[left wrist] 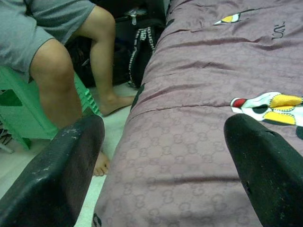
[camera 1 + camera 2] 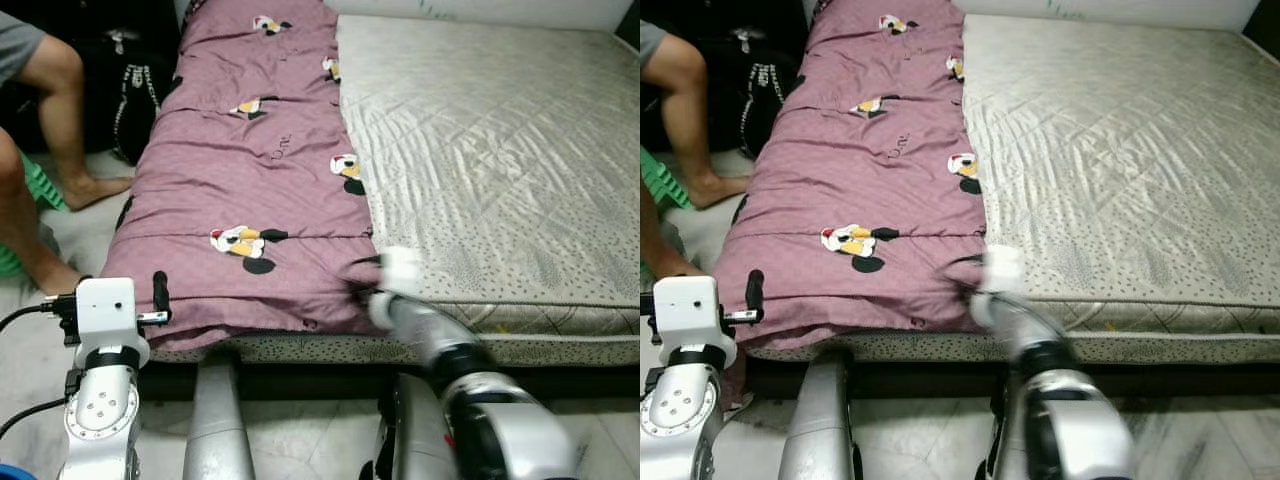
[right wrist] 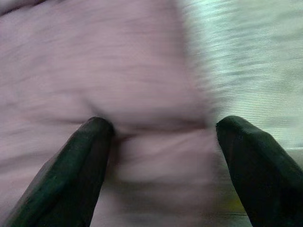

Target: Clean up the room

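Bed seen from its foot edge. A mauve-pink quilted blanket printed with cartoon mouse figures lies lengthwise along the robot's left third of the pale grey-beige quilted mattress, running from the near edge toward 12 o'clock. Its near end hangs slightly over the mattress front, with a folded corner at about 6 o'clock of the blanket.

Right gripper: at that near right corner of the blanket, where pink fabric meets bare mattress. Arm blurred in the head views. In the right wrist view the two black fingers stand wide apart, straddling a raised fold of the blanket; one finger over pink cloth, the other at the blanket's border with the mattress. Whether the tips touch the fabric cannot be told through the blur.

Left gripper: at the blanket's near left corner, about 7 o'clock in the left eye view. Fingers spread wide, nothing between them; blanket surface lies beyond, with a cartoon print near one finger.

At 10 o'clock, beside the bed, a person's bare legs, grey shorts, seated on a green plastic stool. A black bag with white lettering rests against the bed's side, just behind the legs. Pale tiled floor below.
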